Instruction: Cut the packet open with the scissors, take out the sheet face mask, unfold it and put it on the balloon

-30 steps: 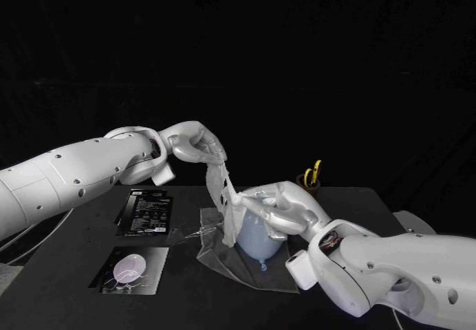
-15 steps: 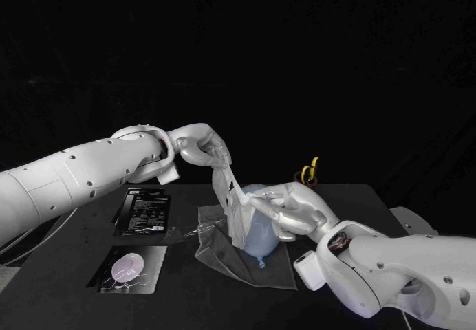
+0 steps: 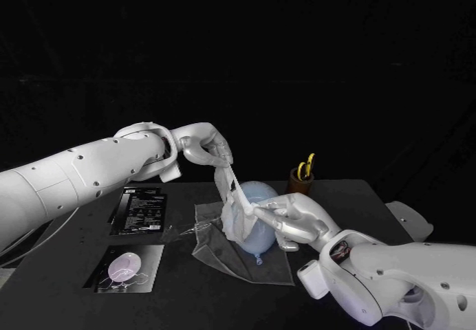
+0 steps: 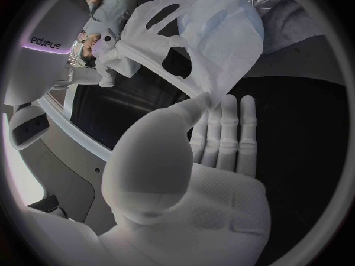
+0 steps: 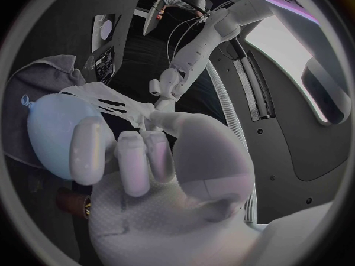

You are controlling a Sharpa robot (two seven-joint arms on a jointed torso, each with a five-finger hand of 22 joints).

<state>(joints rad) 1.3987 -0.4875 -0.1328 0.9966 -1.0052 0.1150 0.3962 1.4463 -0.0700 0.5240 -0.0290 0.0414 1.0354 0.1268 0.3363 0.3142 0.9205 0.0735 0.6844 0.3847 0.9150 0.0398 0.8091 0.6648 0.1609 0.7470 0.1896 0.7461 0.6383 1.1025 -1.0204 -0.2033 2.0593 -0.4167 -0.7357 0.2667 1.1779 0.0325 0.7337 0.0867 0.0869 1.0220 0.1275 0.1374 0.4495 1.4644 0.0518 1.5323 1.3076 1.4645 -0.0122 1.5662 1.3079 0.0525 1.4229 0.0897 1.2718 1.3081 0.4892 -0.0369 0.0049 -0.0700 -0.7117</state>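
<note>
The white sheet face mask hangs unfolded above the table, with its eye and mouth holes showing in the left wrist view. My left hand pinches its top edge between thumb and fingers. My right hand pinches the mask's lower part, and its other fingers lie against the pale blue balloon. The mask drapes in front of the balloon's left side. The balloon rests on a dark grey cloth.
A black packet lies flat at the table's left. Nearer the front is a dark card with a pale oval. A brown cup holding yellow-handled scissors stands at the back right, just behind my right hand.
My left hand has come slightly right and lower with the mask's top. My right hand has drawn the mask's lower part closer against the balloon.
</note>
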